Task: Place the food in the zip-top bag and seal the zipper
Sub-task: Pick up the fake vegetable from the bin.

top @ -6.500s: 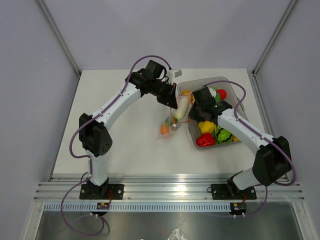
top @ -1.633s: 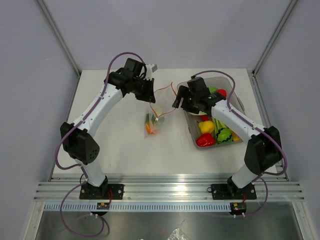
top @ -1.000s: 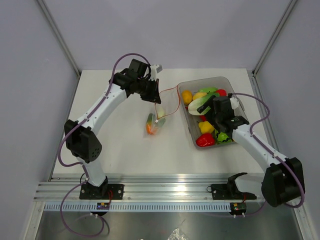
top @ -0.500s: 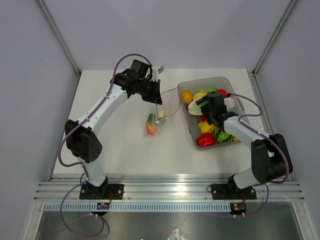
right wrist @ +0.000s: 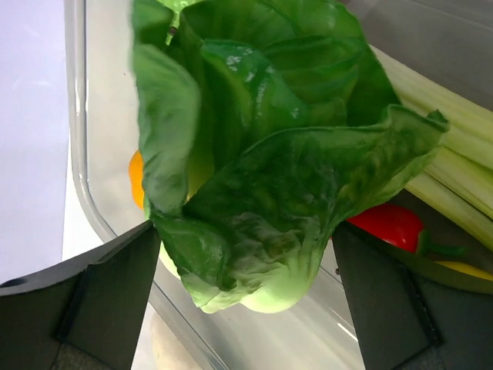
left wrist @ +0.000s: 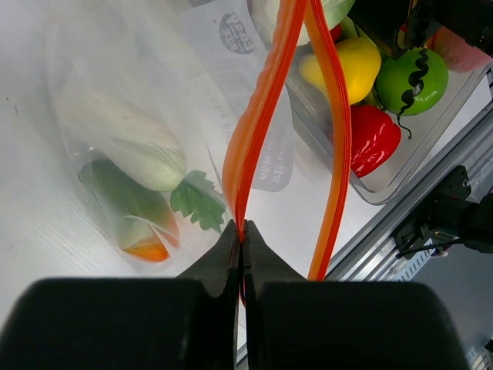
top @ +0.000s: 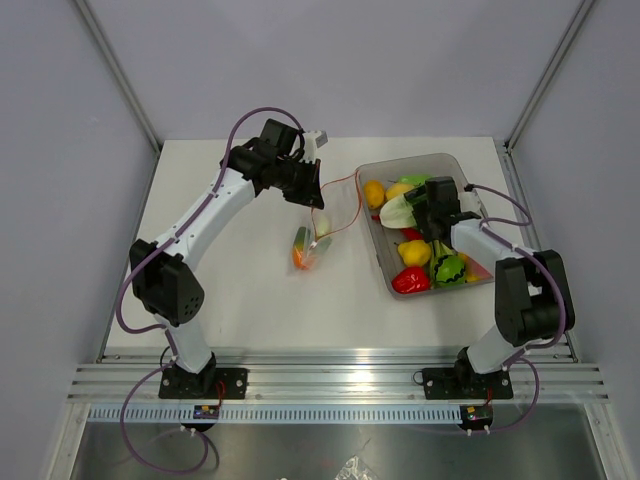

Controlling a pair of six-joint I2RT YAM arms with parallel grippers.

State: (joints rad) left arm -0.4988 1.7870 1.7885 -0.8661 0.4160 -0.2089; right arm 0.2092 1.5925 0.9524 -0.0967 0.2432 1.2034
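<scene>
**Right arm folds in over the tub**

Since one second ago the right arm has folded in. The right gripper (right wrist: 245, 235) now stands wide open around a green cabbage (right wrist: 262, 154) at the left rim of the grey tub (top: 441, 158). I cannot tell whether it presses the cabbage. The left gripper (left wrist: 241, 231) is closed tight on the zipper (left wrist: 254, 131). The zip-top bag (left wrist: 192, 85), with food (left wrist: 131, 146) inside, lies on the table (top: 230, 290) left of the tub.

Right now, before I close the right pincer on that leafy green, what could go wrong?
1. The leafy green fills the open right pincer from finger to finger; closing on its leaves may give a poor hold.
2. The left pincer seems to pinch just one lip of the zipper, so the mouth of the bag gapes only narrowly; the green could snag there.
</scene>
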